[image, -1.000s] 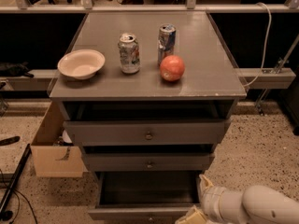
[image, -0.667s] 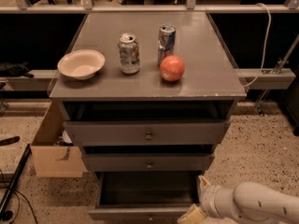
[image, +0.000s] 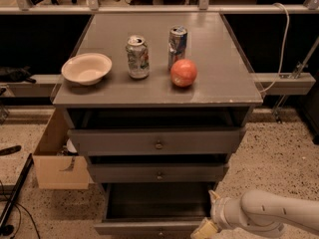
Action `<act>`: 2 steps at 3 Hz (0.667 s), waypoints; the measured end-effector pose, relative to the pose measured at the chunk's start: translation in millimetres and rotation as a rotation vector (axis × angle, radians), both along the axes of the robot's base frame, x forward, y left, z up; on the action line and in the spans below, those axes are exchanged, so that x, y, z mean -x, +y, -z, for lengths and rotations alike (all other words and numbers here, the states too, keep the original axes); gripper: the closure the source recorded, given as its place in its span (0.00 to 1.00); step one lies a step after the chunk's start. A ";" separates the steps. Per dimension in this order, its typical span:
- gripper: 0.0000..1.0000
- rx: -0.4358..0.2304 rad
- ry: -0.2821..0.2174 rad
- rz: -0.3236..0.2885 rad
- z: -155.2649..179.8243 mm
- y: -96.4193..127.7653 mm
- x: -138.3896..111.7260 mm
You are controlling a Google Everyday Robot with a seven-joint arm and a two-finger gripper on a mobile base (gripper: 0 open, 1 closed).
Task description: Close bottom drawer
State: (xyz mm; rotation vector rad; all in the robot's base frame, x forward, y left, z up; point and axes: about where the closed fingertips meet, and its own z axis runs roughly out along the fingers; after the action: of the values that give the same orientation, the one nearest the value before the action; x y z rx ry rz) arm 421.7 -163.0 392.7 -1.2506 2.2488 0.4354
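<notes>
**Q:** Where is the bottom drawer (image: pixel 139 227)?

**A:** It is the lowest of three, below the table's (image: pixel 219 49) front edge. It stands well open. Its long axis runs parallel to that edge, with the front panel facing the camera.

**Q:** And the gripper (image: pixel 203 229)?

**A:** It is at the panel's right end, beneath the table's front-right corner. It is touching the panel or just beside it, but which cannot be told. The jaws are open. Closing probably calls for a push toward the table's rear edge.

**Q:** What is in the containers?

**A:** The drawer interior is dark and apparently empty. The bowl (image: pixel 86 67), near the left edge, looks empty. Two cans (image: pixel 137 57) and a red fruit (image: pixel 183 72) stand mid-table.
</notes>
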 end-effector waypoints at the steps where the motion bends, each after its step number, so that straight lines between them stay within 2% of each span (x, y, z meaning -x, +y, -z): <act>1: 0.18 -0.016 0.048 -0.001 39.3 -7.0 10.6; 2: 0.41 -0.022 0.059 -0.001 45.5 -4.7 14.1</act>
State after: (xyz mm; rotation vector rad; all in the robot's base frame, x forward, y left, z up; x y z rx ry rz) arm 407.6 -167.7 347.2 -1.2424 2.2865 0.5028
